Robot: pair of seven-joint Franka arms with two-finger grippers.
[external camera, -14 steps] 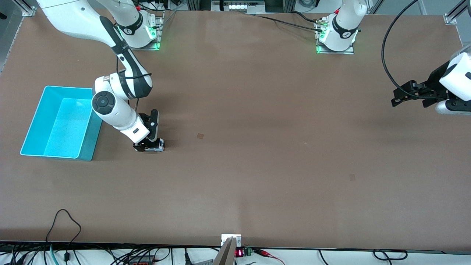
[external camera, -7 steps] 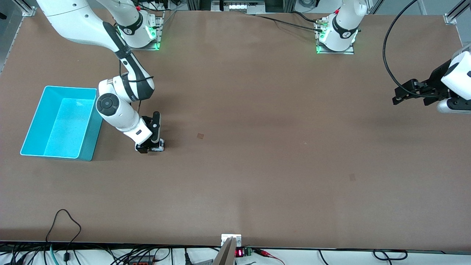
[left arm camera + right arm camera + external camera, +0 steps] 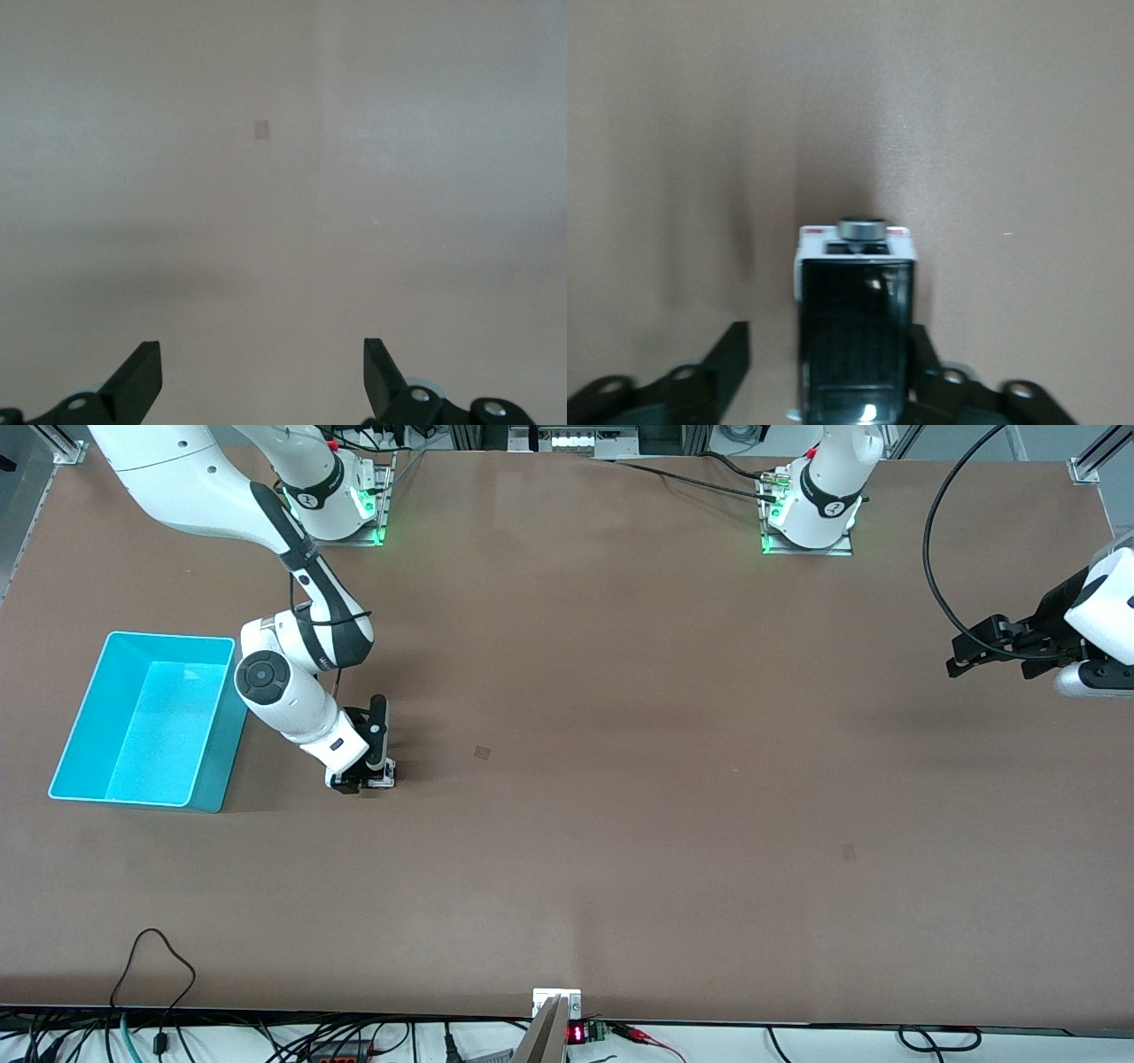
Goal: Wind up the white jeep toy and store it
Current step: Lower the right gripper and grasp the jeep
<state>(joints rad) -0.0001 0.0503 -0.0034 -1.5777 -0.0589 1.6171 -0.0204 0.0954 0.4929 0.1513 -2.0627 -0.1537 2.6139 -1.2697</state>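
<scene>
The white jeep toy (image 3: 379,776) (image 3: 855,310), white with a black roof section, stands on the brown table beside the turquoise bin (image 3: 151,726), toward the right arm's end. My right gripper (image 3: 361,779) (image 3: 830,336) is down at the table and straddles the jeep. One of its fingers (image 3: 920,345) lies against the jeep's side. The other finger (image 3: 733,350) stands a little apart from it. My left gripper (image 3: 961,657) (image 3: 263,359) waits open with nothing between its fingers, over bare table at the left arm's end.
The bin stands open-topped and holds nothing, a short way from the jeep. A small dark patch (image 3: 482,752) marks the table near the middle, and another patch (image 3: 848,851) lies nearer the front camera. Cables run along the front edge.
The right arm's wrist has come down a little and settled over the jeep. The jeep has stayed in place. The left arm has barely moved.
</scene>
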